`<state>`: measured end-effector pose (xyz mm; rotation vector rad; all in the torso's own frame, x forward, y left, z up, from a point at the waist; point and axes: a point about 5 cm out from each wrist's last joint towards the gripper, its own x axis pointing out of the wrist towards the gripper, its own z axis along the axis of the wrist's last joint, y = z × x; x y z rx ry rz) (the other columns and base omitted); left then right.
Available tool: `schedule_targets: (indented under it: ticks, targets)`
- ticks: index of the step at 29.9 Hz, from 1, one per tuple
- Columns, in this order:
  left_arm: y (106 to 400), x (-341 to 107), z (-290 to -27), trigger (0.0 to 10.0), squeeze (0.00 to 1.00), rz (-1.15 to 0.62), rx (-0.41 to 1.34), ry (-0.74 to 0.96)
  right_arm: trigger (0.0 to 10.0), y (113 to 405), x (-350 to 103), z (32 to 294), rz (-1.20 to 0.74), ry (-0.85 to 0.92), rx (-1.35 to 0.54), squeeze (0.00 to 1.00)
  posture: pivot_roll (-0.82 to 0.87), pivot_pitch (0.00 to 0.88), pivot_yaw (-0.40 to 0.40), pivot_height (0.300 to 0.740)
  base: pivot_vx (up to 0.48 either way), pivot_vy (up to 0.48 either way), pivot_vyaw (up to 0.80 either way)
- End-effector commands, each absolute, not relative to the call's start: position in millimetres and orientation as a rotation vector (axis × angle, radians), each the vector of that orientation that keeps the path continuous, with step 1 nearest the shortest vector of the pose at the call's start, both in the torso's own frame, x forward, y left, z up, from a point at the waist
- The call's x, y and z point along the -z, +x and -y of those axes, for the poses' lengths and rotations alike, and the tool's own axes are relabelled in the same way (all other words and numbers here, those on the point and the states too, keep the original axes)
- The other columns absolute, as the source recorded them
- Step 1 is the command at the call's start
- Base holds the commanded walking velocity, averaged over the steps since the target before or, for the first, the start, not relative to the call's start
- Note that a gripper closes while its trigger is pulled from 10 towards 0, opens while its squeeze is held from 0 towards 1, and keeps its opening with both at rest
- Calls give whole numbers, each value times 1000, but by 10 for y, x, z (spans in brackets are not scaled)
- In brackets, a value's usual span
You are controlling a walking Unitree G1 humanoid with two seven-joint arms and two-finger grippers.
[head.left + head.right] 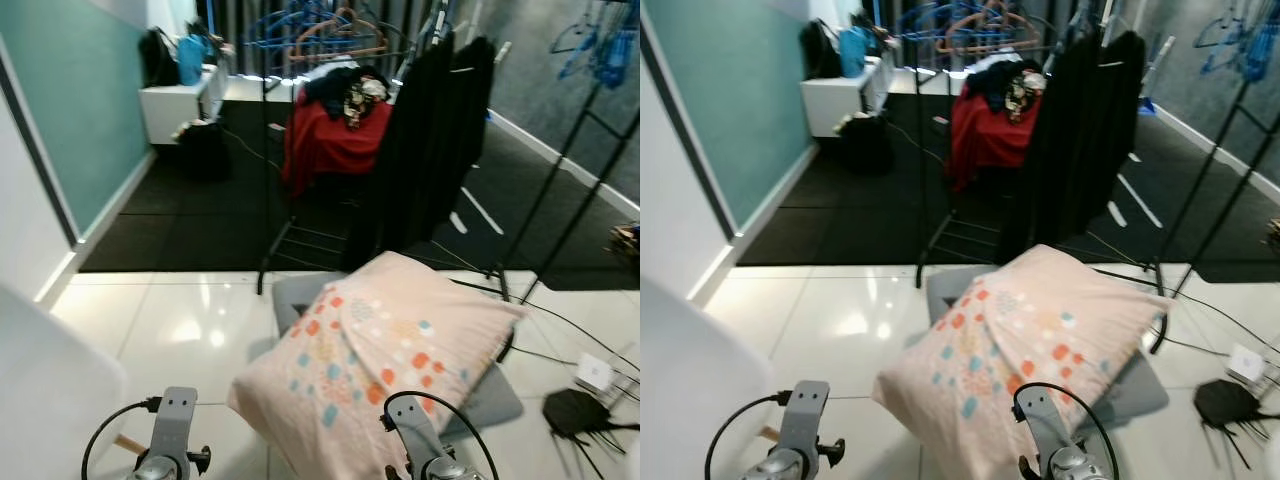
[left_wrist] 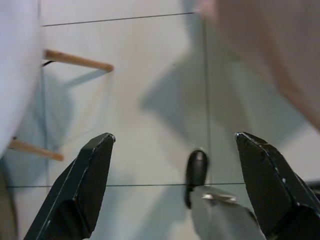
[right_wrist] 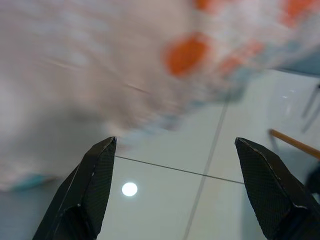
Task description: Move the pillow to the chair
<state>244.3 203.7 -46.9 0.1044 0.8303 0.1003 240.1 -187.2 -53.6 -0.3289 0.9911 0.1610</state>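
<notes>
While black garments (image 1: 435, 130) hang behind, pillow (image 1: 385, 350) covers grey chair (image 1: 300, 292).

Red cloth (image 1: 330, 140) w/ clothes pile, black garments (image 1: 435, 130) on rack, white cabinet (image 1: 175, 105).

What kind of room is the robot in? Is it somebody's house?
Probably a spare room or laundry corner of a home. Dark clothes hang on a rack, hangers dangle above, and a pile of clothing sits on a red cloth. A spotted pillow lies on a grey seat over white floor tiles.
</notes>
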Motion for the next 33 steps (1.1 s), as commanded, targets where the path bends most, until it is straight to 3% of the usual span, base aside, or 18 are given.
schedule_targets:
  ticks: [1,15,21,33]
  targets:
    - [2416,496,-1993,10000,0,-837,-103,90,10000,2395,534,1913,-997,-349,-143,0,-102,0,-78,740,0,0,0]
    - [2409,504,-1978,10000,0,-841,-89,89,10000,2392,532,1955,-976,-352,-47,0,-102,0,-79,740,0,0,0]
    - [2412,503,-1973,10000,0,-844,-77,89,10000,2395,530,1955,-971,-348,-39,0,-103,0,-79,740,0,-457,0]
    - [2422,493,-1991,10000,0,-838,-102,98,10000,2417,519,1913,-929,-266,-49,0,-104,0,-78,740,0,0,0]
